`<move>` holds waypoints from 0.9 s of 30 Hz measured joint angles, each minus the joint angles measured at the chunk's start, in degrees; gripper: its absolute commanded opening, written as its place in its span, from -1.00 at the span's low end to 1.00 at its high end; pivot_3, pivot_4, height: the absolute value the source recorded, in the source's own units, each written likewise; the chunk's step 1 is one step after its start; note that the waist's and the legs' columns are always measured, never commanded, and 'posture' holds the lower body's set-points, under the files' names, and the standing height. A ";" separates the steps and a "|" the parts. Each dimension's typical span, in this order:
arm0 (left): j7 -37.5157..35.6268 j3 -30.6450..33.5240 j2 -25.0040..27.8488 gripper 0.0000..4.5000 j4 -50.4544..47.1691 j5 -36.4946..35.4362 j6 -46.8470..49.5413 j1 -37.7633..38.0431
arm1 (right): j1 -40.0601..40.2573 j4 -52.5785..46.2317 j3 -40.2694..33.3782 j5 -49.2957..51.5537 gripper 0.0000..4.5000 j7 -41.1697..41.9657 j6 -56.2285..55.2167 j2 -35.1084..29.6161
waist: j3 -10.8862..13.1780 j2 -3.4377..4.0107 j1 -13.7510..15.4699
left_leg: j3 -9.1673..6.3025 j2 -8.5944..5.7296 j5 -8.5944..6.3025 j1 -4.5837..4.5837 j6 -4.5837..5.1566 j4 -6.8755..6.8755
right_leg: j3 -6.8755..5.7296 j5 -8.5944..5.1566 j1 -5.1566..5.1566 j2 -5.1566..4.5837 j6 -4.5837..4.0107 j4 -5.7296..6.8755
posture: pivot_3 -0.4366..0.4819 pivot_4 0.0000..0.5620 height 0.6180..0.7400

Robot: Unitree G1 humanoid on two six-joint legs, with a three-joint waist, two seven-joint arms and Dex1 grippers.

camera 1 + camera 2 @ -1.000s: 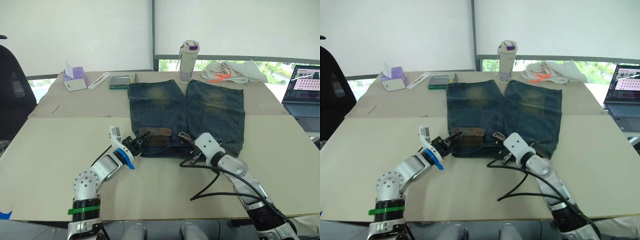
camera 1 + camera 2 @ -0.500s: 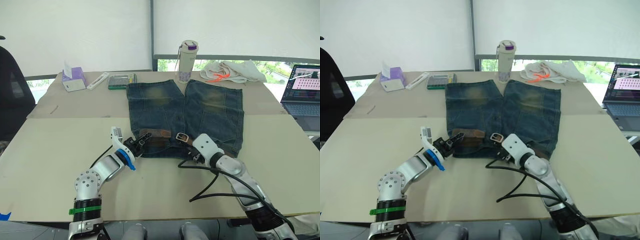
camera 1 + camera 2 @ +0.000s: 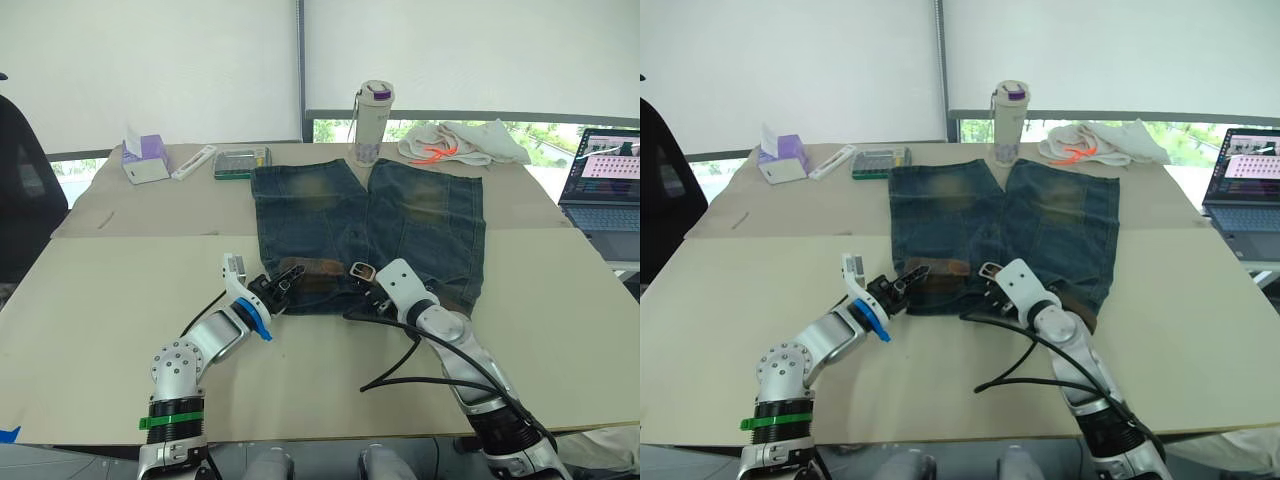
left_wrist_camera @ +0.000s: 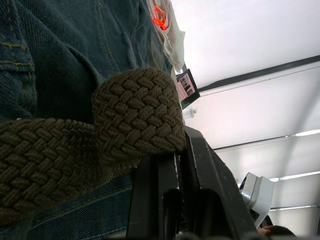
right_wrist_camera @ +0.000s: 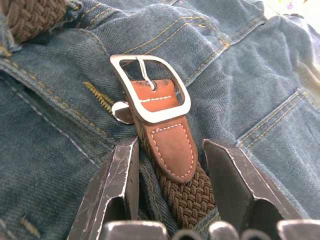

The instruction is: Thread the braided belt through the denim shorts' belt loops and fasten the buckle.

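While left gripper (image 3: 281, 287) pinches braided belt (image 4: 100, 135) end, right gripper (image 5: 172, 165) straddles buckle (image 5: 150, 95), spread.

Shorts (image 3: 368, 225): flat mid-table (image 3: 110, 300), waistband nearest the robot, legs pointing away. Belt (image 3: 310, 268): along waistband; buckle (image 3: 362, 271) right of its free end. Bottle (image 3: 370, 123): behind shorts. Cloth (image 3: 462, 142): right of bottle. Laptop (image 3: 603, 185): far right. Tissue box (image 3: 142, 158): far left.
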 measured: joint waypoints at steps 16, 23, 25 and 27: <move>-0.24 -0.04 -0.37 -1.00 0.00 0.17 0.00 0.20 | -0.24 0.49 0.68 -1.24 -0.98 -0.29 -1.09 -0.36 | -0.01 -0.02 0.01 | 0.02 0.00 0.00 0.00 0.00 -0.01 | 0.00 0.00 0.01 0.00 0.00 -0.01 | -0.05 -0.47 1.00; 1.73 -0.34 -3.80 -1.00 0.01 0.19 -0.04 0.02 | 5.61 -0.46 -5.72 1.93 -0.98 -5.56 -16.34 3.73 | -0.01 -0.02 0.04 | 0.02 -0.02 0.00 -0.02 0.00 -0.02 | -0.01 0.00 0.00 -0.01 0.02 0.00 | -0.05 -0.47 1.00; 2.81 -0.23 -5.09 -1.00 0.08 -0.29 -0.06 -0.20 | 7.22 -0.41 -6.78 2.86 -0.98 -6.79 -21.54 4.77 | -0.01 -0.02 0.03 | 0.02 -0.02 0.00 -0.02 0.00 -0.02 | 0.00 0.00 0.00 -0.01 0.02 0.00 | -0.05 -0.47 1.00; 4.63 0.57 -6.84 -1.00 0.25 -2.11 -0.24 -0.93 | 8.96 0.34 -7.47 3.36 -0.98 -7.73 -28.44 5.22 | 0.00 -0.03 0.06 | 0.03 -0.02 0.00 -0.02 0.00 -0.01 | 0.00 0.00 0.00 -0.02 0.02 -0.01 | -0.05 -0.47 1.00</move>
